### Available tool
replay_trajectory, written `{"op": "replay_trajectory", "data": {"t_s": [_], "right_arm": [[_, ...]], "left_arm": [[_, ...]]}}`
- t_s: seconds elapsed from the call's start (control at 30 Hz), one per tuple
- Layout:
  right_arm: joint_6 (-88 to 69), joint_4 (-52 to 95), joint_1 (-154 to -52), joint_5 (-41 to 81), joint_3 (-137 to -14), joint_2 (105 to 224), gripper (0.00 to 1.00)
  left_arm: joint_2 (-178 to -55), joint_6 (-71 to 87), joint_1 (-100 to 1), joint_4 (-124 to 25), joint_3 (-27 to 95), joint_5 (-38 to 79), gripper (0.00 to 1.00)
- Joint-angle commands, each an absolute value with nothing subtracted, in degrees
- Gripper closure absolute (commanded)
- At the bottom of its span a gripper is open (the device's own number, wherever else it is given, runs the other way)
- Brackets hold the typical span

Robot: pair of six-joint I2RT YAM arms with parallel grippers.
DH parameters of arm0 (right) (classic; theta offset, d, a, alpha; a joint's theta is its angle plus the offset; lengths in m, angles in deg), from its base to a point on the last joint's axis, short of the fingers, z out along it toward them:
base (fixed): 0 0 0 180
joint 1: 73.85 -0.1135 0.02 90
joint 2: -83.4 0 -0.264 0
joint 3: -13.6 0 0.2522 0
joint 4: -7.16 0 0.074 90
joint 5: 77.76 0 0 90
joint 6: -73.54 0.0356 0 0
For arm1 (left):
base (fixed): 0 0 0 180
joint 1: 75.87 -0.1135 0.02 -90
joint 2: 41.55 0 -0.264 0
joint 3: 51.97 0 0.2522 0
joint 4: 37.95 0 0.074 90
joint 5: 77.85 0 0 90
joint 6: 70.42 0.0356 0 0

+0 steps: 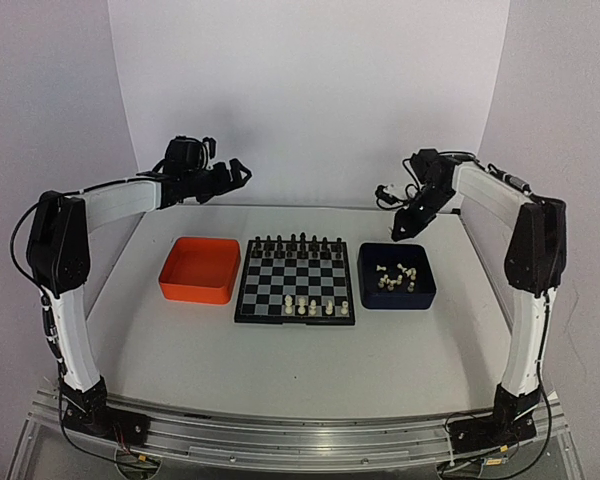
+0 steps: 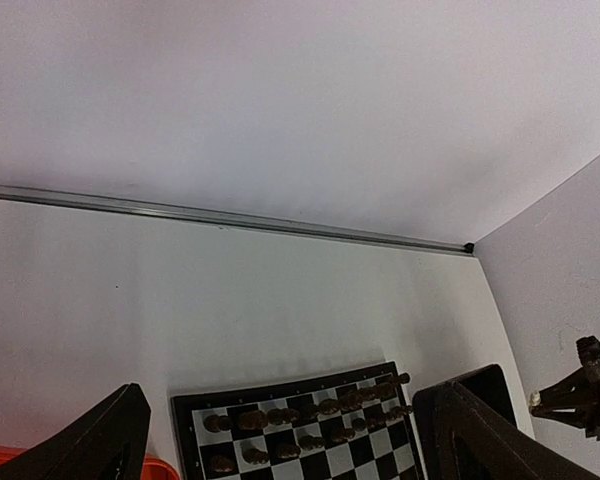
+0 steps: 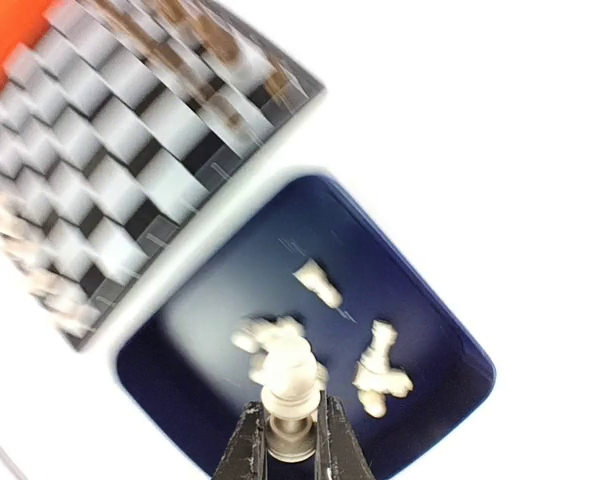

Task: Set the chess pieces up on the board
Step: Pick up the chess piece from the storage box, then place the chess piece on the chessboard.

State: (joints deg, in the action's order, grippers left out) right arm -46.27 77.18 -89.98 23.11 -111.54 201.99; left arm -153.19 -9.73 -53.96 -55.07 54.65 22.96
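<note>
Holding one white piece point(image 3: 288, 372) over the blue tray point(image 1: 395, 301)

Right hand point(image 3: 290, 412): the fingers stand nearly together, clamped on the round base of the white piece. The hand hangs raised above the blue tray, and the piece is clear of the tray floor. The right wrist view is blurred, so the kind of piece cannot be told.

Left hand point(image 1: 230, 176): the jaws are spread as wide as they go, with nothing between them. The hand is raised over the far left of the surface point(image 1: 280, 370), beyond the orange tray point(image 1: 194, 293) and well apart from every piece.

Board point(image 1: 265, 285): it lies flat at the middle of the surface, between the two trays. The orange tray sits just beside its left edge and the blue tray just beside its right edge.

White pieces point(image 1: 308, 306): a few stand upright on the nearest row of the board, from the middle toward the right.

Loose pieces point(image 1: 398, 274): these lie in the blue tray, below the right hand, and several are tipped on their sides.

Black pieces point(image 1: 295, 243): they stand along the far edge of the board. The left wrist view shows them in two rows.
</note>
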Motion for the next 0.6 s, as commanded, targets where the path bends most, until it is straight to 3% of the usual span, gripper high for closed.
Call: {"op": "replay_trajectory", "data": {"t_s": [0.0,0.27,0.57], "right_arm": [[-43.2,68.2,-92.3,39.9,-106.3,192.8,1.00],[-38.8,47.7,-100.2,47.6,-90.8,184.5,1.00],[-34.6,38.9,-106.5,39.8,-82.9,180.0,1.00]], "left_arm": [[-148.8,-12.1,-53.3,-52.1,55.1,36.0,0.00],[-146.3,-4.9,-44.1,-53.4,55.4,45.9,0.01],[-143.4,-4.7,-37.7,-54.6,51.6,46.9,0.09]]}}
